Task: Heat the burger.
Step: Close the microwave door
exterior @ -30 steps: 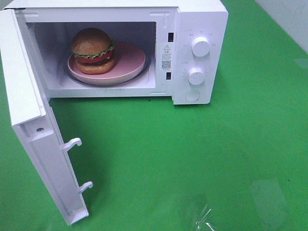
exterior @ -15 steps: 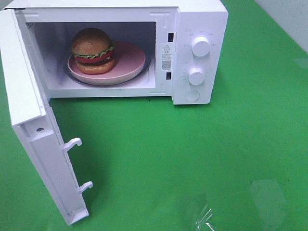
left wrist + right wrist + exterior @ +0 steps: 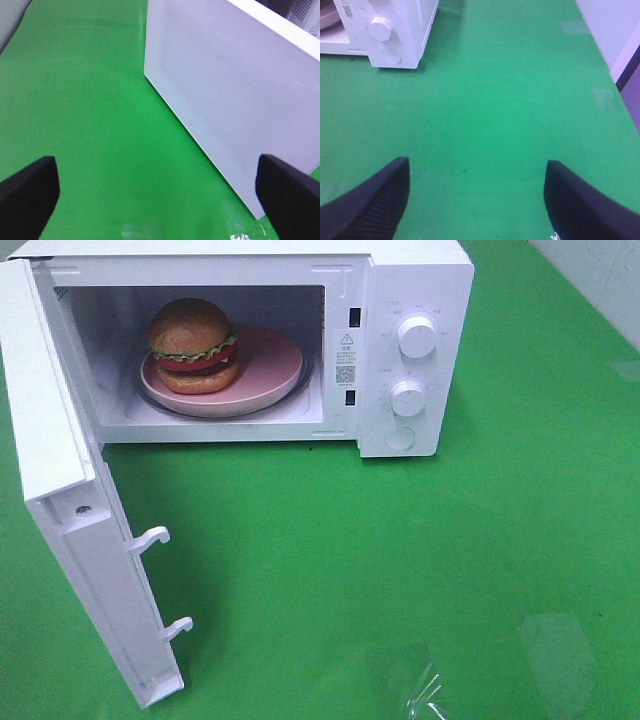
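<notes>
- The green table (image 3: pixel 480 570) carries everything. A broad bare stretch of it runs in front of the microwave and out to the right side, up to a pale wall edge at the far right corner.
- The white microwave (image 3: pixel 420 270) stands at the back of the table, with its control panel on the right and its cavity open to the front.
- The door (image 3: pixel 60 470) hangs wide open on the left hinge. It swings out toward the front and its free edge reaches close to the near edge of the exterior view, so it walls off the left side of the open table.
- The left tool (image 3: pixel 160 195) hovers over green table on the door's outer side, its fingers spread far apart and gripping nothing. The door's lower edge runs just beside one finger.
- The right tool (image 3: pixel 477 195) hangs over bare table with its fingers also apart and gripping nothing, well away from the microwave's front right corner.
- The pink plate (image 3: pixel 275 365) lies flat on the cavity floor, its rim near the cavity's front lip.
- The burger (image 3: pixel 192 345) sits upright on the left part of that plate, inside the cavity.
- Two round knobs (image 3: pixel 417 336) sit one above the other on the panel.
- Two latch hooks (image 3: pixel 150 538) jut from the door's inner edge toward the open table.
</notes>
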Available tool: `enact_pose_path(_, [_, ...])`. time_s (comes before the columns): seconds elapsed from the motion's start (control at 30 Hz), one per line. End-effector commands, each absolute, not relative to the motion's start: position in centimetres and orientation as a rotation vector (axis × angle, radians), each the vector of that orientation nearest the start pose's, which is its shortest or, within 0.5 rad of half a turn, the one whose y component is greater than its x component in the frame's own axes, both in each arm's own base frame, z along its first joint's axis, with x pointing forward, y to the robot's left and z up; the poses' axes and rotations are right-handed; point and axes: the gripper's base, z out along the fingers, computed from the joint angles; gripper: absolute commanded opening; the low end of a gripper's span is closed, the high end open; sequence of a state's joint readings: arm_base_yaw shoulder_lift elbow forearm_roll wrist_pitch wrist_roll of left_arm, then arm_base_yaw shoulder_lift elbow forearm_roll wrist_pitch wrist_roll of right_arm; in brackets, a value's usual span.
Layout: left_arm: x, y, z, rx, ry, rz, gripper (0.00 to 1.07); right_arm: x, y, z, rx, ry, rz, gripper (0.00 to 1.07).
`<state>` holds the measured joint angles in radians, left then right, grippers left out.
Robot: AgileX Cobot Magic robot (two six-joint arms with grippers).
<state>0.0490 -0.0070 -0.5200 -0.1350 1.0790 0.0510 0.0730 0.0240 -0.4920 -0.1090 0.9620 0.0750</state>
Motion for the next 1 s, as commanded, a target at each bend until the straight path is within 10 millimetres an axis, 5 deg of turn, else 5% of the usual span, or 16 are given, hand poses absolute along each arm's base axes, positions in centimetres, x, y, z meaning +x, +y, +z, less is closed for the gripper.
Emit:
enact_pose_path(0.03, [-1.04,-1.18,28.18,0.008,2.007,-0.101,1.0,-0.3,-0.85,28.32,0.019,1.928,-0.044,0.71])
enact_pose_path(1.0, [-1.04,-1.2,28.19,0.008,2.007,-0.105,1.0,-0.49,-0.84,28.31,0.028,1.917,-0.049,0.71])
